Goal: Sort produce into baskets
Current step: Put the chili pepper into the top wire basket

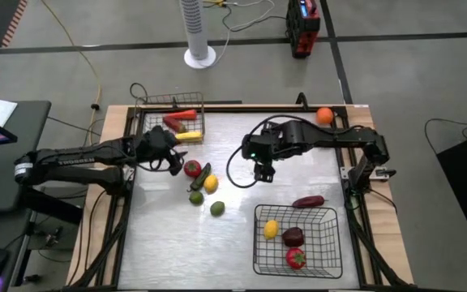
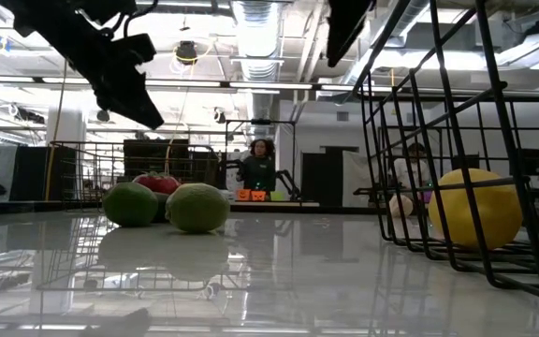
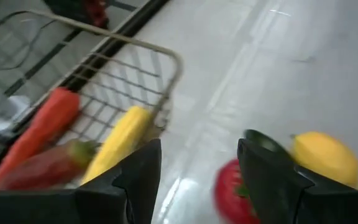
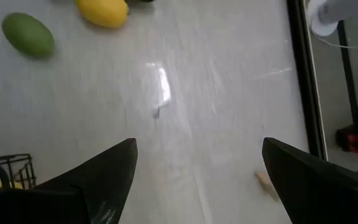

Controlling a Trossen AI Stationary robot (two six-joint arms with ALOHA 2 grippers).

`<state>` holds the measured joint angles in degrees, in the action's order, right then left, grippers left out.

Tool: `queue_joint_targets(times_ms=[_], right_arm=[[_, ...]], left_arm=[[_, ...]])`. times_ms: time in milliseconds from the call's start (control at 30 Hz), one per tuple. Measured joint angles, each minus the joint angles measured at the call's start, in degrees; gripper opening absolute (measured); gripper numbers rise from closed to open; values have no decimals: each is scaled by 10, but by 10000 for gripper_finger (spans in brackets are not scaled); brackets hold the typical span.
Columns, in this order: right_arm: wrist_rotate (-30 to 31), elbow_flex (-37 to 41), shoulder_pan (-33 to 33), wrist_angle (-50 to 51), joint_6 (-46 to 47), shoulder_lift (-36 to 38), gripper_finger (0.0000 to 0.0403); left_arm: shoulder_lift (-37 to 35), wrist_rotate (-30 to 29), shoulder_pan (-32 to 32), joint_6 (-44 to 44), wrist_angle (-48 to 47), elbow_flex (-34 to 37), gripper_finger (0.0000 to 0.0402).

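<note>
Left gripper [image 3: 199, 180] fingers parted over bare table [image 3: 291, 68]. Grey basket [image 3: 160, 62] holds orange, red and yellow long pieces. Red piece [image 3: 229, 196] and lemon [image 3: 325, 158] lie beyond.

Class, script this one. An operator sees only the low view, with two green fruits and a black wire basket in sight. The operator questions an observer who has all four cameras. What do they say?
Operator: Is any produce lying loose near my black open-grid wire basket?
Observer: Yes, a long maroon piece lies on the table just outside it.
Operator: A dark arm hangs at my top left. What is it doing?
Observer: That is the left gripper. It is open and empty, between the grey-silver wire basket and a round red piece.
</note>
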<state>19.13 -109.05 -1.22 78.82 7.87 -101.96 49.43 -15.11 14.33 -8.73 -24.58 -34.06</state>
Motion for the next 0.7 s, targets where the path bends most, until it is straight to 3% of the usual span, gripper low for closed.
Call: queue_joint_targets(times_ms=[300, 467, 700], right_arm=[[-11, 277, 17, -93, 41, 147, 372], [-68, 415, 38, -69, 91, 223, 371], [-73, 533, 37, -23, 133, 303, 352]], left_arm=[[0, -6, -86, -31, 1, 0, 202], [0, -14, -103, -36, 16, 0, 202], [0, -23, -104, -35, 23, 0, 202]])
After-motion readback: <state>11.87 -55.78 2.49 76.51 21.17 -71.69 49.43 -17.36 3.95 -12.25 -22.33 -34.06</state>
